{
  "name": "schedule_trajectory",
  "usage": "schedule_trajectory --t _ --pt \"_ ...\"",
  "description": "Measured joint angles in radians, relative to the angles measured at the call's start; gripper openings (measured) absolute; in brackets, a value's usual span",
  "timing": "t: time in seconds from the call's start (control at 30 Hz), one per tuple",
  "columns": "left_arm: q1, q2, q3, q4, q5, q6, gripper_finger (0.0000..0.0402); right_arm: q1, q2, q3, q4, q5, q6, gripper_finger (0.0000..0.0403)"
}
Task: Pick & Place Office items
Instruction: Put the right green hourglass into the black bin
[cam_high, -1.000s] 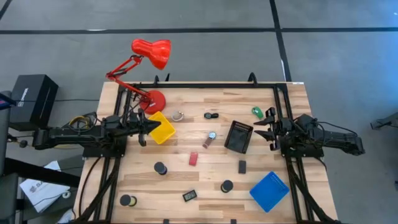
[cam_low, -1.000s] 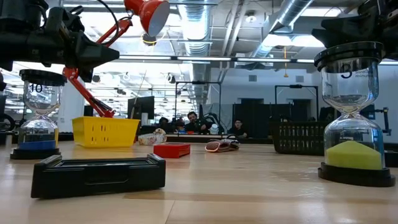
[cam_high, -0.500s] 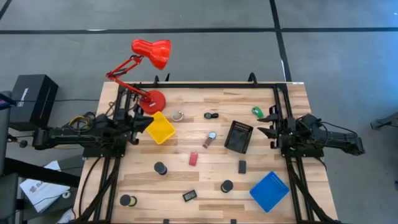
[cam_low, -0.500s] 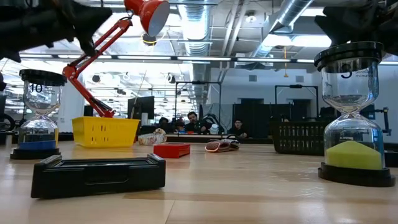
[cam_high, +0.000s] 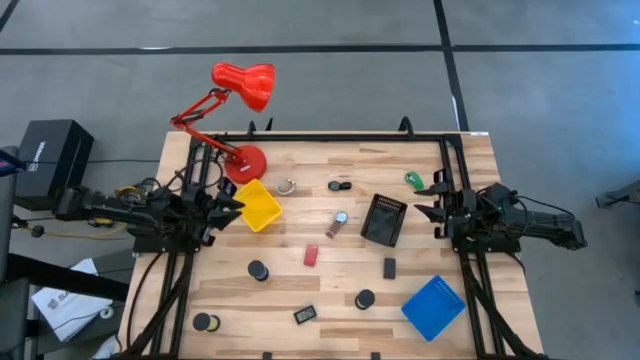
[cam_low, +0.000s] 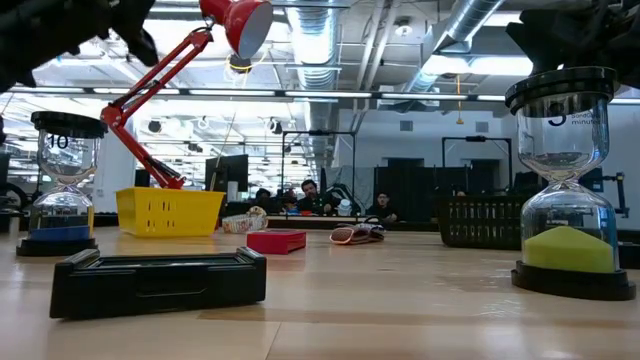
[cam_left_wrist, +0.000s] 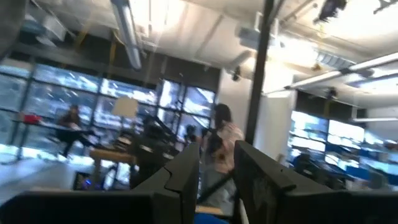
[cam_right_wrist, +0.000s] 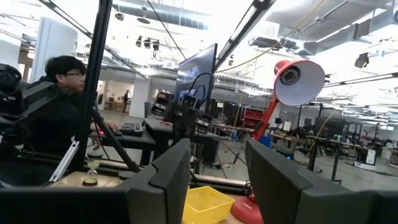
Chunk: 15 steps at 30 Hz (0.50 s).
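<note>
Both grippers, left gripper (cam_high: 232, 204) and right gripper (cam_high: 426, 198), stand apart and empty. Office items (cam_high: 311, 255) lie scattered mid-table; they look light, rigid, best pinched across sides.

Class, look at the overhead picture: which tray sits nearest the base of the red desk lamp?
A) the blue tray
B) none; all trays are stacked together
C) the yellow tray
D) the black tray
C: the yellow tray lies just beside the lamp base, while the black tray and blue tray sit farther off, apart.
</note>
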Motion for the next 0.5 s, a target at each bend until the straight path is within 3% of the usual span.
schedule_trajectory --t 0.23,0.5 --pt "-0.057 0.245 0.140 -0.001 -0.055 0.111 0.0098 0.000 0.000 0.000 0.010 0.000 0.000 0.0147" --pt "-0.056 0.434 0.229 -0.001 -0.055 0.282 0.0098 0.014 0.000 0.000 0.009 -0.005 0.026 0.0147"
